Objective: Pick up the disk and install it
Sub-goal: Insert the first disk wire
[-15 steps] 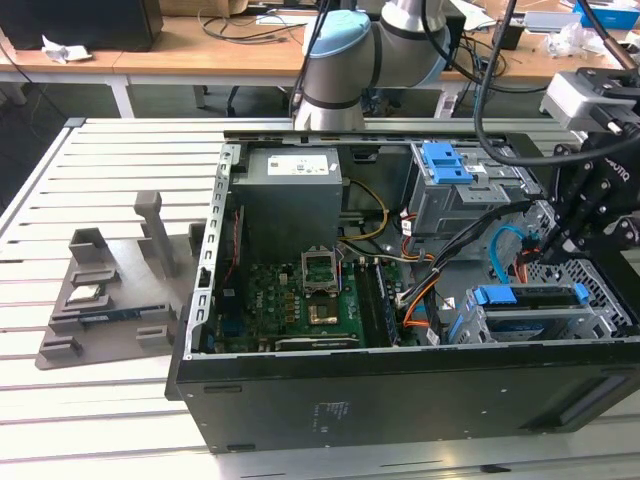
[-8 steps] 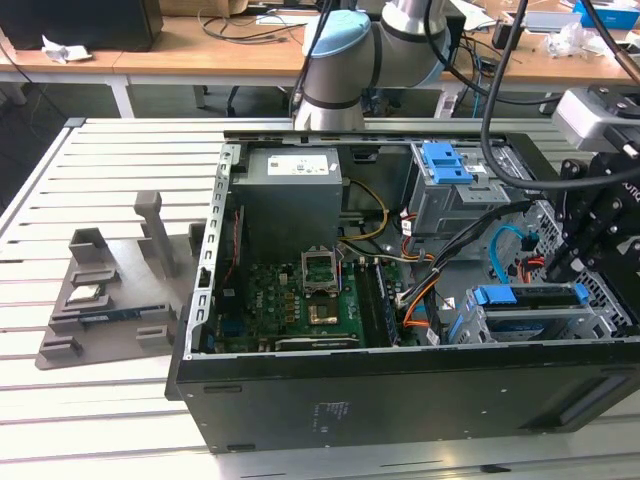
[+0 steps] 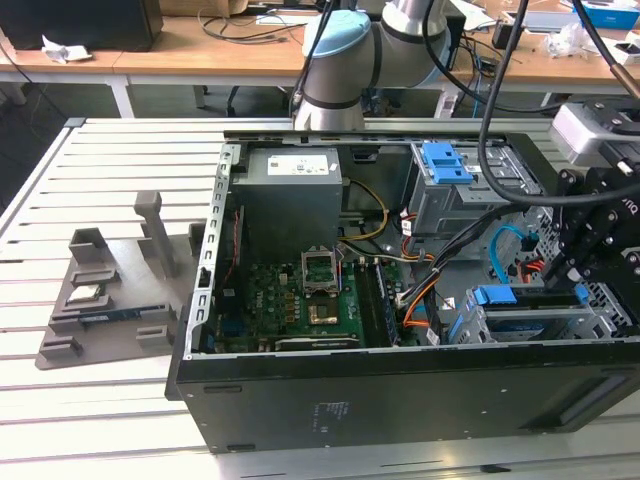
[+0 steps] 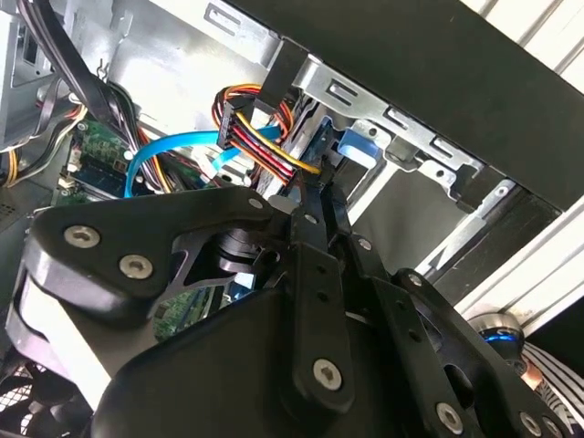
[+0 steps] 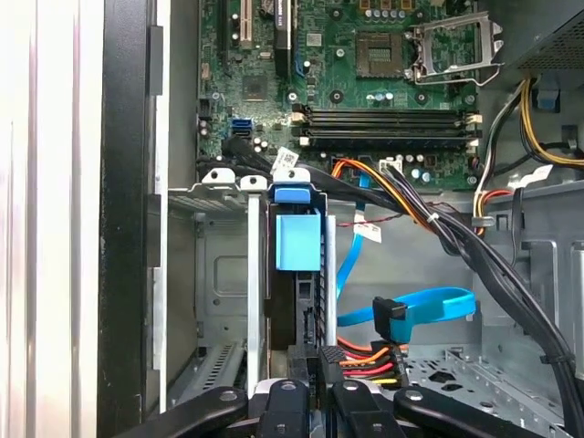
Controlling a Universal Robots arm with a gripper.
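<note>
Exterior view: the black gripper hangs inside the open computer case, at its end toward the exterior view's right, over the drive cage. The disk stands on edge in a cage slot, its blue carrier tab uppermost in the first wrist view. The fingers sit close together at the disk's edge; whether they clamp it cannot be told. A blue data cable lies beside it.

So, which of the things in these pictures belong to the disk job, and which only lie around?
Job:
- disk, seated in the drive cage
- gripper, above that cage
- computer case

Lying about:
- grey fixture beside the case
- power supply
- blue latch
- motherboard
</note>
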